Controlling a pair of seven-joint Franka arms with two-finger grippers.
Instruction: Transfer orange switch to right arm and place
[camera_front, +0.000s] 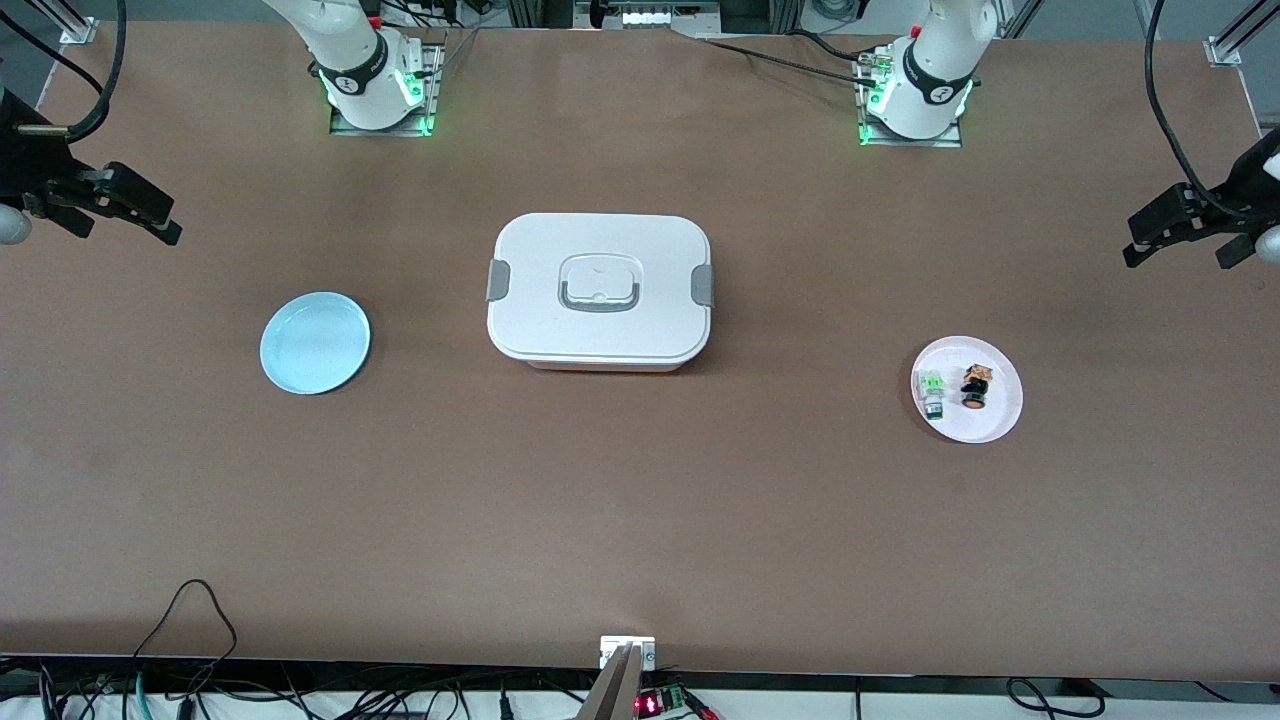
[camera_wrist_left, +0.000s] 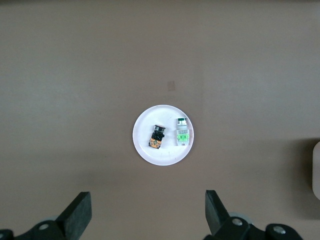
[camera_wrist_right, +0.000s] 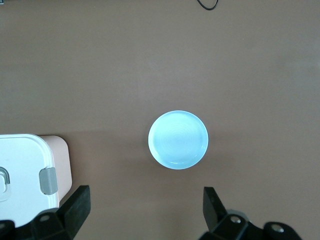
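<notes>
The orange switch (camera_front: 976, 386) is a small black block with orange parts. It lies on a small white plate (camera_front: 992, 428) toward the left arm's end of the table, and also shows in the left wrist view (camera_wrist_left: 157, 137) on that plate (camera_wrist_left: 165, 157). My left gripper (camera_front: 1176, 258) hangs high over that end, open and empty, its jaws (camera_wrist_left: 148, 212) wide apart. My right gripper (camera_front: 125, 230) hangs high over the right arm's end, open and empty (camera_wrist_right: 147, 207), over a light blue plate (camera_front: 315, 343) that is bare (camera_wrist_right: 178, 140).
A green-and-white switch (camera_front: 933, 392) lies beside the orange one on the white plate (camera_wrist_left: 182, 133). A large white lidded box (camera_front: 600, 290) with grey latches stands mid-table, between the two plates; it also shows in the right wrist view (camera_wrist_right: 20, 175).
</notes>
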